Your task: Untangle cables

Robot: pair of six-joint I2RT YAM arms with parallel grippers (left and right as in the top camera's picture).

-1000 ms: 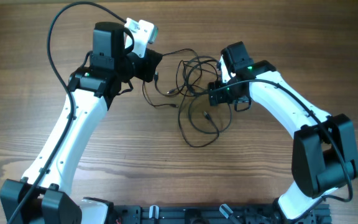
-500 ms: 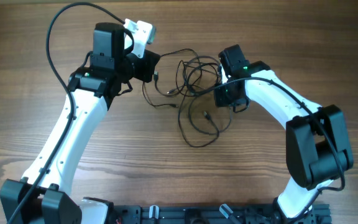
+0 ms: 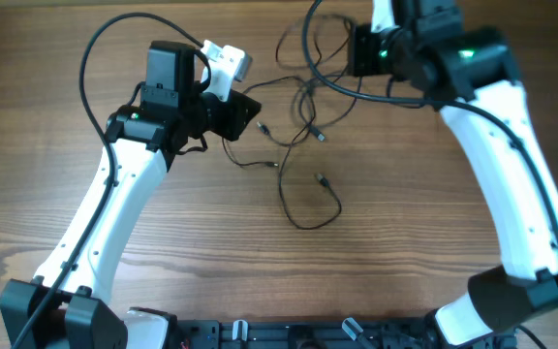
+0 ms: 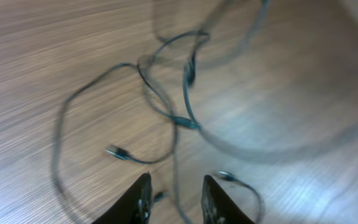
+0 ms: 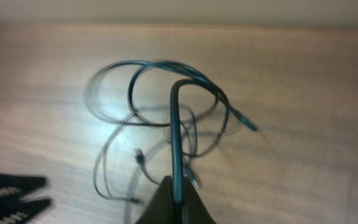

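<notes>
Your left gripper (image 4: 176, 186) sits at eleven o'clock, its jaws slightly apart, with nothing in the gap. The cables (image 3: 305, 97) lie tangled on the bench (image 3: 405, 223) around twelve o'clock, one loop trailing toward the centre. At one o'clock your right gripper (image 5: 176, 194) hangs above the bench, jaws clamped on a cable strand.

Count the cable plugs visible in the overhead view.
4 plugs: one beside the left pincer, one below it, one under the tangle, one ending the lower loop; more may be hidden.
</notes>
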